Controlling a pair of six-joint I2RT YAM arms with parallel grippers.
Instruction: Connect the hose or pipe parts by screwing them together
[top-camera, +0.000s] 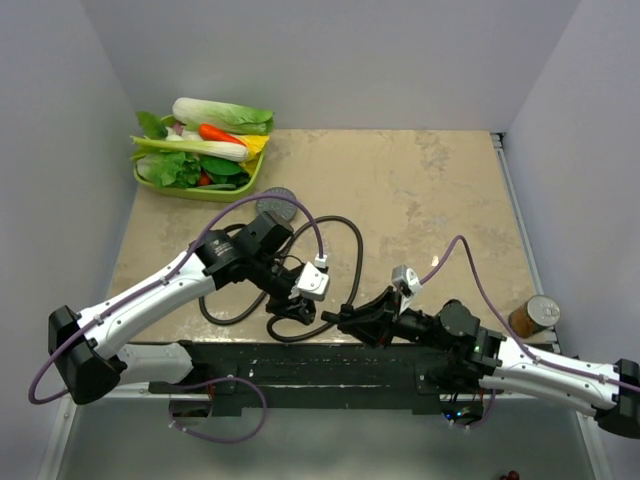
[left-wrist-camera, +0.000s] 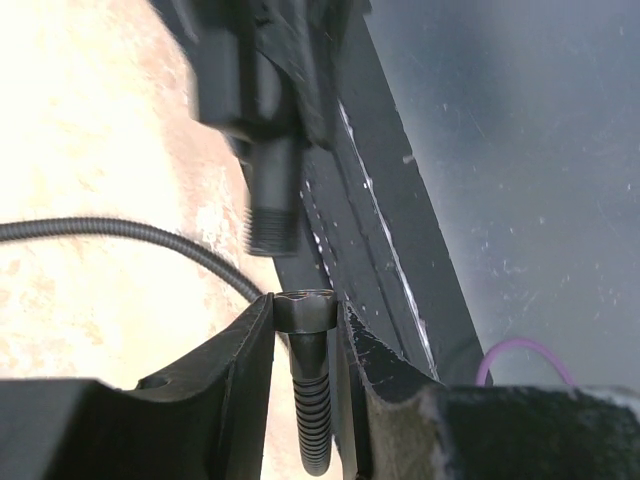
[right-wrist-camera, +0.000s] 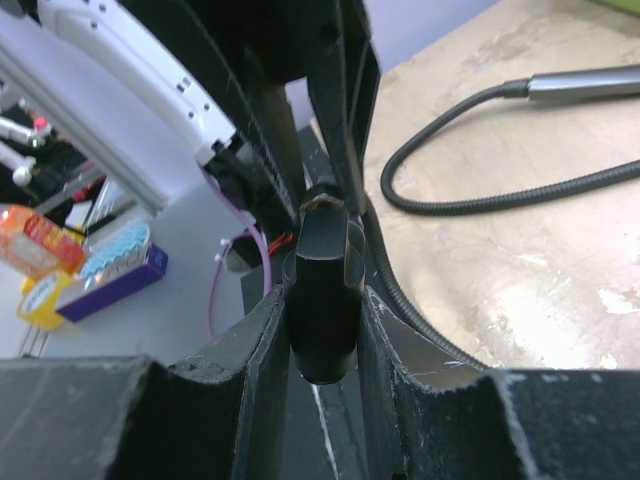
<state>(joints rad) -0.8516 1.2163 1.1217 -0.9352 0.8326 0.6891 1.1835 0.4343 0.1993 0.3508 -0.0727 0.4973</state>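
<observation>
The left tool (left-wrist-camera: 305, 305) is pinching the hose nut (left-wrist-camera: 305, 314); the right tool (right-wrist-camera: 322, 292) is clamping the threaded pipe end (left-wrist-camera: 270, 205), pointing at that nut, just apart, slightly offset.

This looks like a robot lab test cell, not a home. Plain white panels (top-camera: 330, 60) box in a beige table (top-camera: 430, 200) on three sides. A left arm (top-camera: 150, 300) and a right arm (top-camera: 550, 375) are bolted to a black rail (top-camera: 330, 365) along the bottom of the top view, trailing purple cables (top-camera: 470, 265). A green tray (top-camera: 215, 192) of plastic-looking vegetables (top-camera: 215, 120) sits upper left as a prop, and a can (top-camera: 535, 315) stands at the right edge. Colourful packets (right-wrist-camera: 45, 240) lie at the left of the right wrist view.
</observation>
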